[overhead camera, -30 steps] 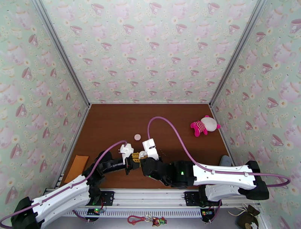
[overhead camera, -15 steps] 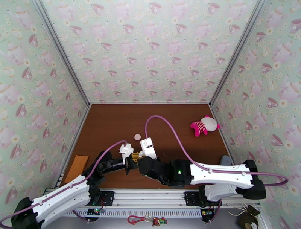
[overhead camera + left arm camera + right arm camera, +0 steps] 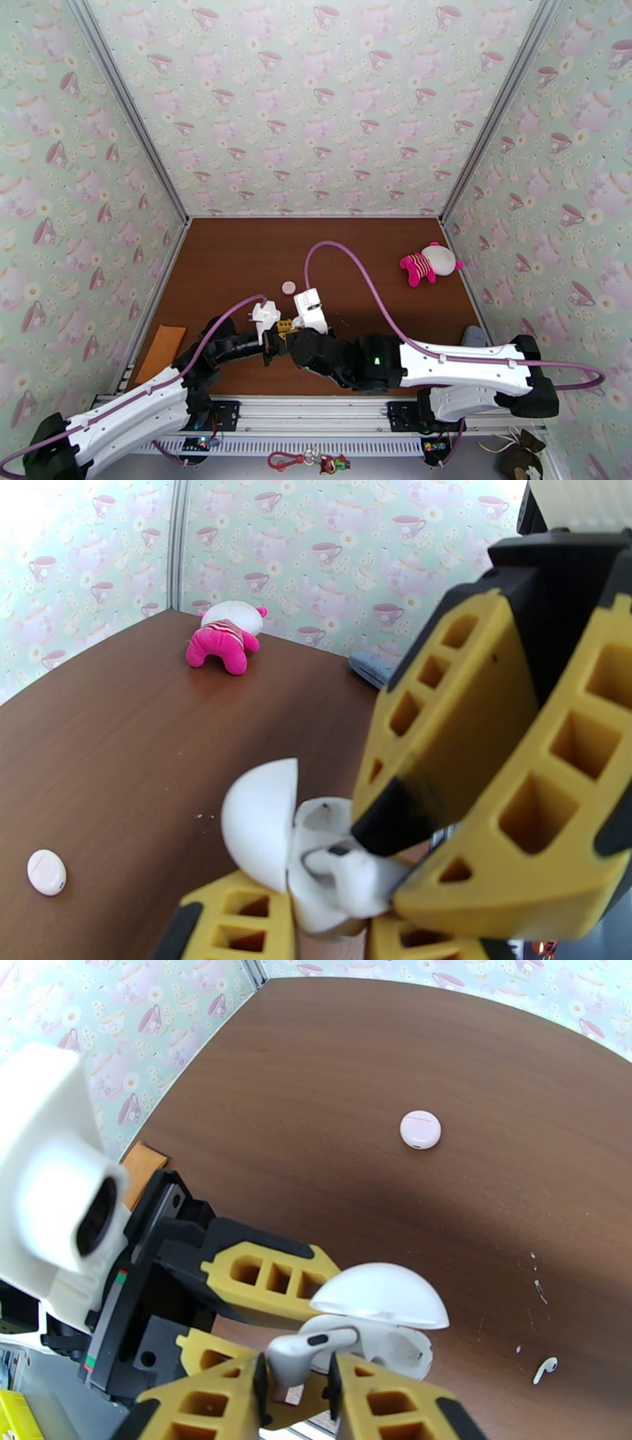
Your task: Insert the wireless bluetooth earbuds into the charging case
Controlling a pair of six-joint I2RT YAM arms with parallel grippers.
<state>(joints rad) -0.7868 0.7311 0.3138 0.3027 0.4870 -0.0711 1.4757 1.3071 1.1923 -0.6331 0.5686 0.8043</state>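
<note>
Top external view high behind arm bases, looking down; both wrist views close — share open case [image 3: 308, 851] [image 3: 379, 1319].

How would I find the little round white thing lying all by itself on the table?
Start on the brown table, left of its middle. The closed round case lies flat just beyond the two grippers. It is shut and alone, while the open case is held up by the left gripper.
</note>
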